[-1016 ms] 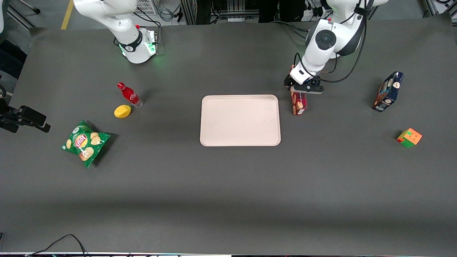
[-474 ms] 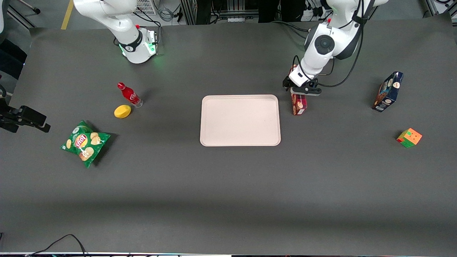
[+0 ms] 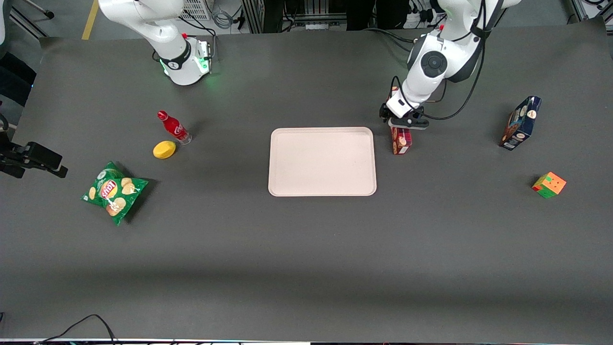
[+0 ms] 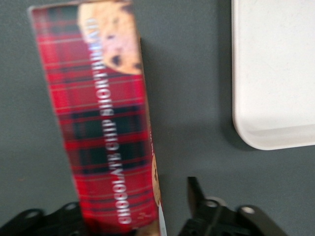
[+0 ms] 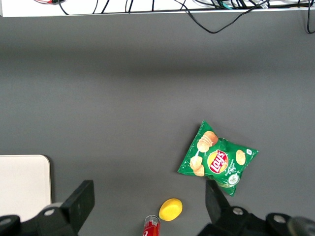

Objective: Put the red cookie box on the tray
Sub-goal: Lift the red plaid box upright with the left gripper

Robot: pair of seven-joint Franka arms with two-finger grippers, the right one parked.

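Gripper (image 3: 401, 123) is hovering open-jawed astride the middle of the red cookie box (image 3: 401, 140), which is lying on the table just beside the tray (image 3: 322, 161), so grasp, lift and placing are all remaining.

The working arm (image 3: 433, 62) is glossy white with fat rounded shells and a round dark grey cap on the side of one joint. There's a darker grey collar just above it. Thin black cables (image 3: 471, 91) loop loosely from the upper links down to the wrist. The gripper (image 3: 401, 125) is matte black and blocky. It sits over the red cookie box (image 3: 401, 142), just beside the tray (image 3: 322, 161), fingers spread either side. Up close the black fingers (image 4: 196, 192) are angular, with small round screw heads.
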